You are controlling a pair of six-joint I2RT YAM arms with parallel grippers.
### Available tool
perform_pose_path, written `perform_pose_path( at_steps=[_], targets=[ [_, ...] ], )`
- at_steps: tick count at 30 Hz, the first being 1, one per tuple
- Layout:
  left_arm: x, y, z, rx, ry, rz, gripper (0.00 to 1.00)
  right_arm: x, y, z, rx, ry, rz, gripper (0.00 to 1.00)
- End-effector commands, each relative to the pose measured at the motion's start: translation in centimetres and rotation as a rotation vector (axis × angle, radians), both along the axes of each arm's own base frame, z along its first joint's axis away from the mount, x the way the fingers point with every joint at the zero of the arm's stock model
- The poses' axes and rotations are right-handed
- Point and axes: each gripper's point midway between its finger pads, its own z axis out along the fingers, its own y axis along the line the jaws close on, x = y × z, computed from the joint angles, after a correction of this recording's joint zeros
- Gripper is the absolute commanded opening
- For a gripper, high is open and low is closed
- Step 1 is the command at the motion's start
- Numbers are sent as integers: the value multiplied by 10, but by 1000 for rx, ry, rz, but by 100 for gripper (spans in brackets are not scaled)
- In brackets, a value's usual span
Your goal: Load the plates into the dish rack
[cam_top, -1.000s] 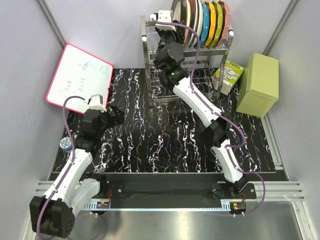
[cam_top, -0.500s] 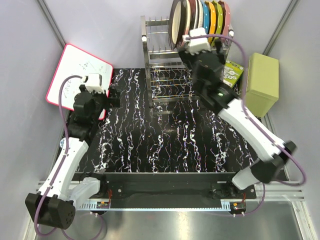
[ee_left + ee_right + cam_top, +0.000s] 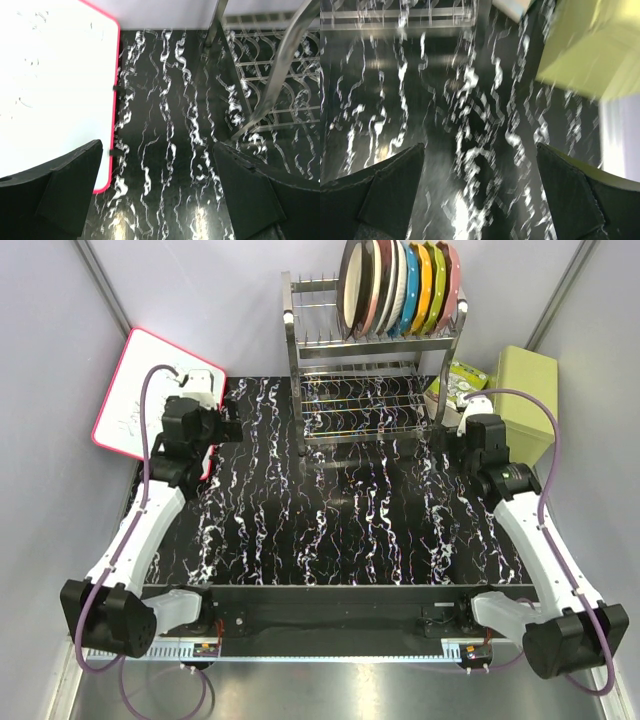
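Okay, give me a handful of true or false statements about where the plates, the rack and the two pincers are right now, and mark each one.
1. The plates stand on edge in the top tier of the dish rack. True.
2. The right pincer grips a plate. False: it is open and empty, over the table near the green box.
3. The whiteboard lies to the left of the dish rack. True.
4. The left pincer is shut. False: it is open, with nothing in it.
5. Plates also fill the rack's lower tier. False: no plate shows there.
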Motion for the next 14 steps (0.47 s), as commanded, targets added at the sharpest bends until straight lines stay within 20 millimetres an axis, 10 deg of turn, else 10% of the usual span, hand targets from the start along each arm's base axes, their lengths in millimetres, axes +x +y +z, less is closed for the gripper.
perform_pose_path(
  at_steps=[1,14],
  targets=[
    [-4,14,19,50,-33,53,99,-10,13,4,140,84,-23,100],
    [-5,13,14,125,-31,2,99,-25,-18,38,54,38,-158,99]
  ],
)
